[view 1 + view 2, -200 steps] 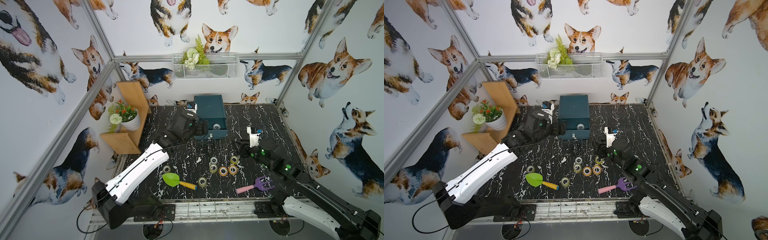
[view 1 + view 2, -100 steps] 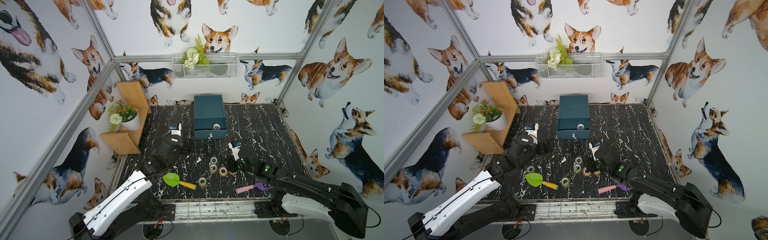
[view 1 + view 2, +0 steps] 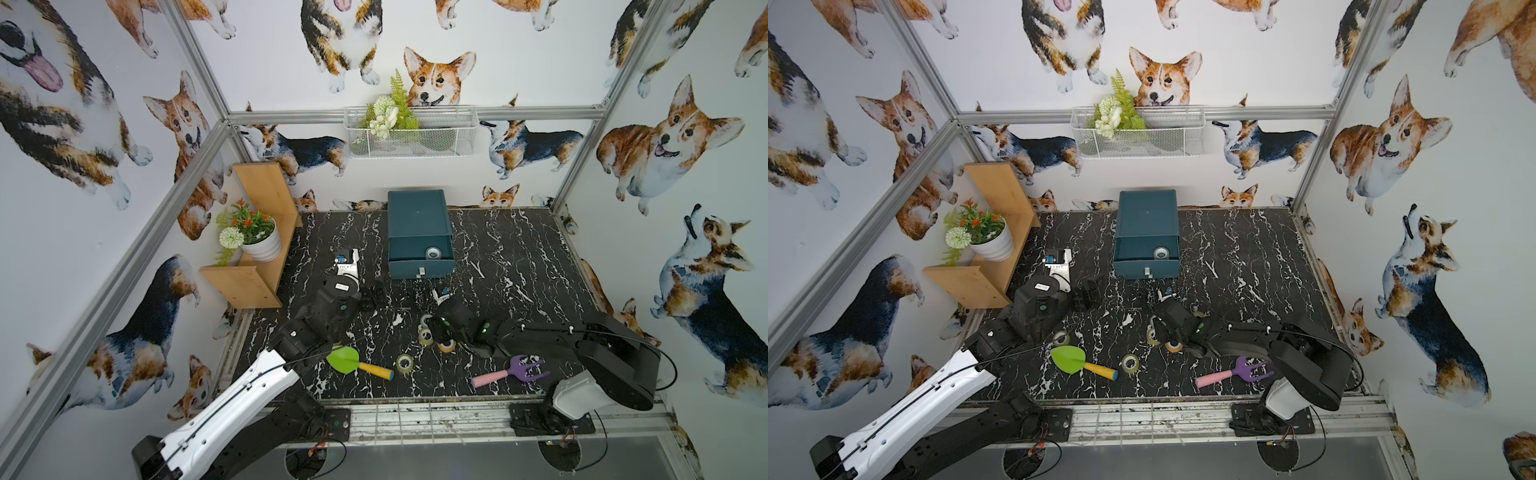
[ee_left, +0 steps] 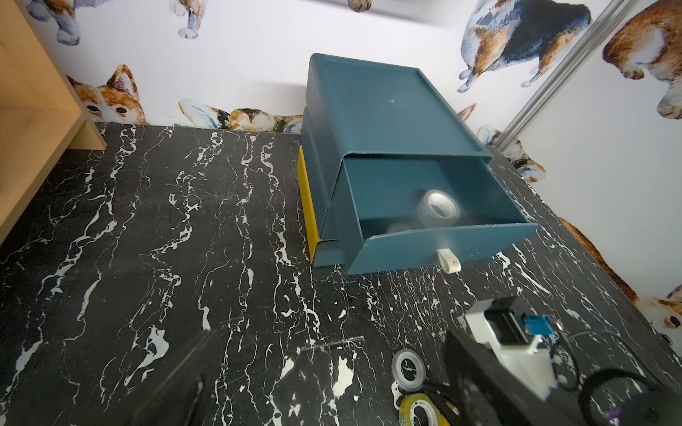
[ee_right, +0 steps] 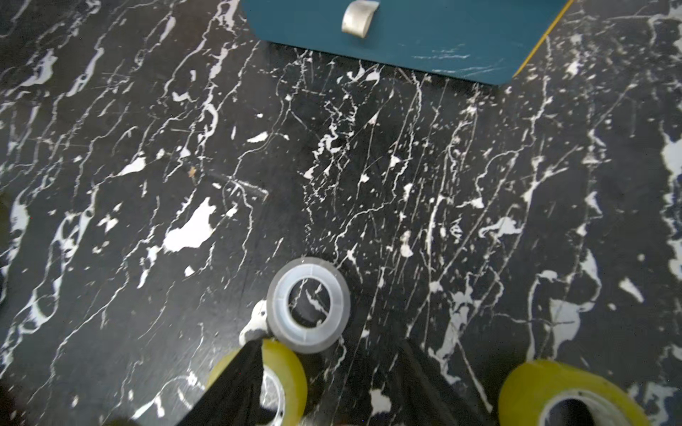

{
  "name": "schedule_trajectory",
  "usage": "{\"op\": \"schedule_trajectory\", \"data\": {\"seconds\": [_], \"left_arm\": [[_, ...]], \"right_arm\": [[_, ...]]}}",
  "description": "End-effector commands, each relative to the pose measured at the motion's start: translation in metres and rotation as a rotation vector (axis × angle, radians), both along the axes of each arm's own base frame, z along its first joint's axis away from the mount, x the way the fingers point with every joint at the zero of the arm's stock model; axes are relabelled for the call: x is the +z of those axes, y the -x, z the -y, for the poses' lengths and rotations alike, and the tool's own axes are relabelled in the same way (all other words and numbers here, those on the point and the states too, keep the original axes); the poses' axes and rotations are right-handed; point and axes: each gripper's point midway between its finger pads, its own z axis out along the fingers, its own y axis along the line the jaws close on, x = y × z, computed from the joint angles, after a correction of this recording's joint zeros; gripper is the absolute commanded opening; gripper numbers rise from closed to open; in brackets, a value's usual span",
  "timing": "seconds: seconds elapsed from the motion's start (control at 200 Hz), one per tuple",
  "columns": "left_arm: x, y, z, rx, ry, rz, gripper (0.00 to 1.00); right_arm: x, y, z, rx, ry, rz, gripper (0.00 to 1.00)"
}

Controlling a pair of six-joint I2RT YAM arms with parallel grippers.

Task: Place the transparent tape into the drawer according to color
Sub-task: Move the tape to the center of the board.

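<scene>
Drawer [image 3: 419,269]: one, pulled out of the teal box at the far middle of the table [image 3: 519,257].
Tape in drawer: one clear roll [image 4: 438,209] on the right side; a blurred shape by the front wall, cannot tell what.
Tape on table: six rolls seen.
- One beside the left arm [image 3: 1061,337].
- One just right of the scoop handle [image 3: 1130,363].
- Four around the right gripper: clear [image 5: 309,310], yellow [image 5: 291,370], a second yellow [image 5: 535,383] further right, and orange [image 3: 1173,346] on the near side.
Left gripper [image 3: 1087,293]: jaws wide apart, empty, above bare table left of the drawer.
Right gripper [image 5: 334,359]: jaws partly apart, nothing between them; one finger lies over the yellow roll, with the clear roll just ahead.
Green scoop [image 3: 344,359]: one, near left.
Purple fork [image 3: 523,370]: one, near right.
</scene>
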Motion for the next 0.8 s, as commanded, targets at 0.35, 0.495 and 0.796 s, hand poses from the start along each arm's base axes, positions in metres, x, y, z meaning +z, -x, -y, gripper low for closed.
{"op": "schedule_trajectory", "data": {"seconds": [0.35, 0.495, 0.796], "left_arm": [[0.004, -0.004, 0.000, 0.010, -0.015, 0.013, 0.99], [0.002, -0.004, 0.000, 0.009, -0.015, 0.012, 0.99], [0.000, -0.005, 0.002, 0.005, -0.016, 0.005, 0.99]], "right_arm": [[-0.023, 0.015, 0.009, 0.027, 0.062, -0.045, 0.59], [-0.021, 0.030, -0.012, 0.134, 0.077, -0.036, 0.59], [0.001, 0.018, -0.024, 0.105, 0.057, 0.044, 0.70]]}}
